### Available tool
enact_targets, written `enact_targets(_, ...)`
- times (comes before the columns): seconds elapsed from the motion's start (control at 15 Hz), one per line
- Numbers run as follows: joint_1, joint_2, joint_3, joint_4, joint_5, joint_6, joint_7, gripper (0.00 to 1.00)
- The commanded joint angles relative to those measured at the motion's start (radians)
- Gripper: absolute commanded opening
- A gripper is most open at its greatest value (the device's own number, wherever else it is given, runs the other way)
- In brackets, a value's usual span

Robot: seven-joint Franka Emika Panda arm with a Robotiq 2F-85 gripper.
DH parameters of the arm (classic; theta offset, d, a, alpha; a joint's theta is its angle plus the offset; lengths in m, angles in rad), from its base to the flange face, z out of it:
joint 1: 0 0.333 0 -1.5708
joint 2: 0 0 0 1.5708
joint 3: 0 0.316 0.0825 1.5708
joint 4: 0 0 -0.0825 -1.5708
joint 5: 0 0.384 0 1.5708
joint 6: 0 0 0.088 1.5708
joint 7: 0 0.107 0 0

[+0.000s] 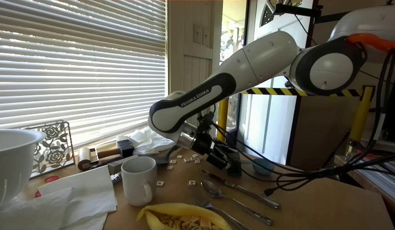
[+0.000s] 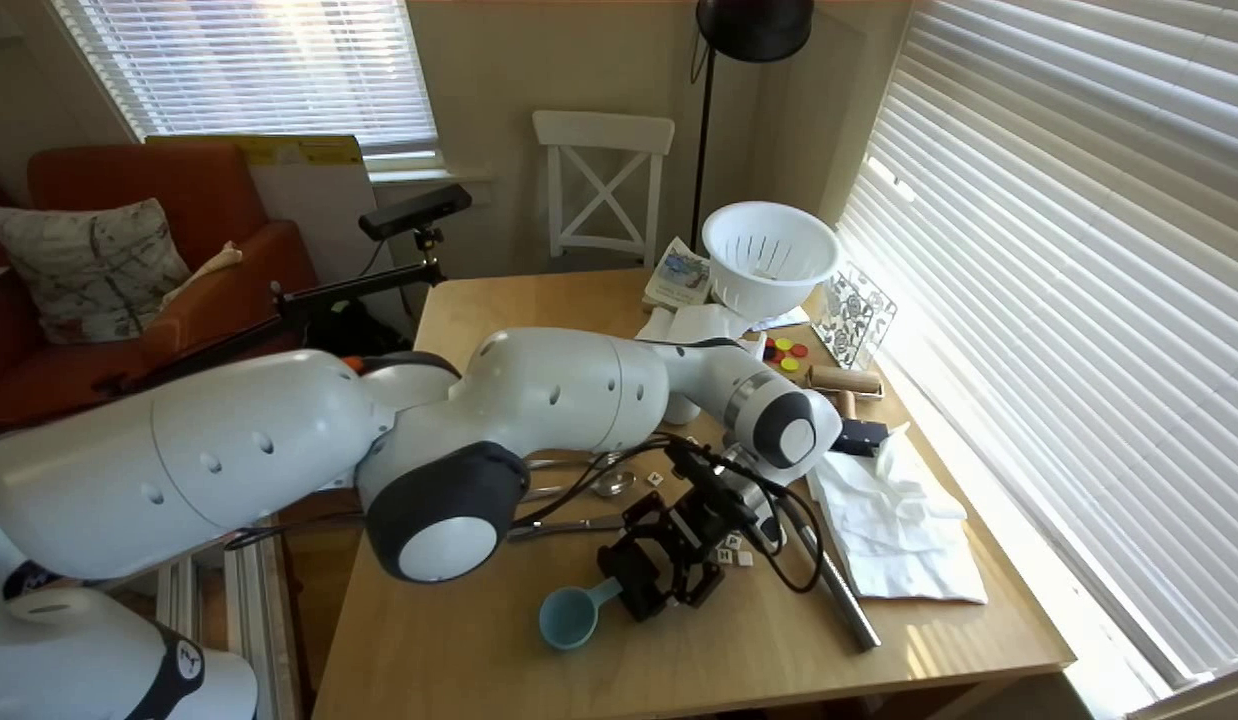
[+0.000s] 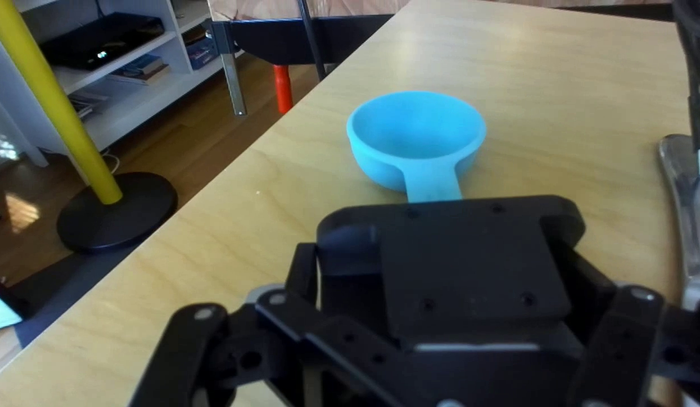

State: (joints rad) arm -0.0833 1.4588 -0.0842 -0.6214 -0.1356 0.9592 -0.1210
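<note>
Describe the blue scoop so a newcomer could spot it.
In the wrist view, go from the wooden table to the black gripper. Just past it lies the scoop, handle partly hidden. Its blue bowl stands out from the metal knife.

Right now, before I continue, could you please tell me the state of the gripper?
Gripper: spread wide; whether it stands open or is closed on the black box-shaped piece at its tips cannot be told.
</note>
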Motion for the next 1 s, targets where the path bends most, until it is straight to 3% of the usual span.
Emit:
enact_targets(0.0,0.027,0.046,-0.018,0.065,-0.027,-0.049,0.004,1.0)
enact_targets(0.2,0.042,0.079,-0.027,0.108,-0.056,-0.092,0.004,1.0)
enact_targets(0.33,0.054,0.029,-0.023,0.019,-0.081,-0.065,0.001,1.0)
enact_targets(0.67,0.071,0.029,-0.022,0.012,-0.129,-0.071,-0.035,1.0)
enact_targets(0.73,0.072,0.029,-0.022,0.011,-0.133,-0.073,-0.037,0.96)
enact_targets(0.87,0.073,0.029,-0.02,0.009,-0.139,-0.082,-0.048,0.71)
enact_targets(0.93,0.074,0.029,-0.019,0.008,-0.142,-0.088,-0.056,0.68)
